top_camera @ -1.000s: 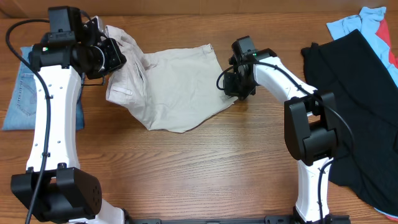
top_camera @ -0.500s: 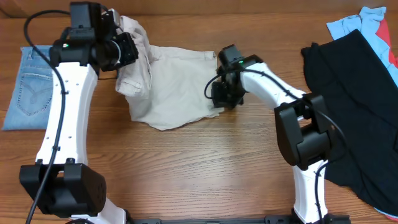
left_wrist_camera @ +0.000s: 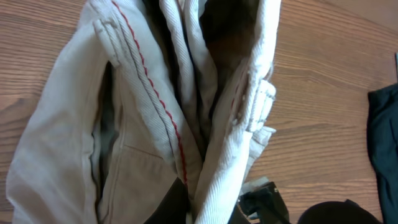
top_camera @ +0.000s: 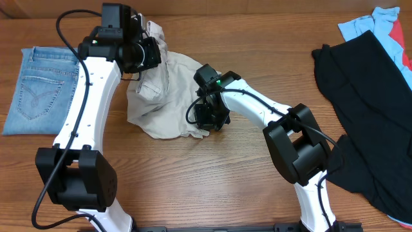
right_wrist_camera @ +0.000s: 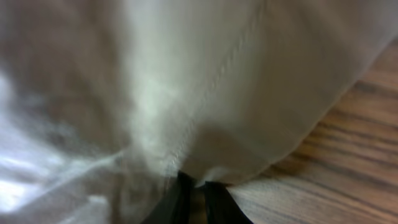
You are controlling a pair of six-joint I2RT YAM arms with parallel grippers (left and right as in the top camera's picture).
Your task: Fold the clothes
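The beige shorts (top_camera: 159, 96) lie bunched on the table's left-middle, their top lifted. My left gripper (top_camera: 149, 53) is shut on the waistband end at the back. Up close the waistband (left_wrist_camera: 186, 93) hangs in folds with red stitching, pinched between dark fingers (left_wrist_camera: 171, 202) at the bottom edge. My right gripper (top_camera: 207, 117) is shut on the shorts' right hem, low over the wood. The right wrist view is filled with pale cloth (right_wrist_camera: 205, 81), whose edge is nipped between two dark fingertips (right_wrist_camera: 177, 199).
Folded blue jeans (top_camera: 38, 87) lie at the far left. A large black garment (top_camera: 370, 96) covers the right side, with a light blue and red piece (top_camera: 380, 26) behind it. Bare wood (top_camera: 193, 180) runs along the front.
Both grippers have carried the shorts' ends: the right one leftward with the hem, the left one rightward with the waistband. The cloth has bunched narrower.
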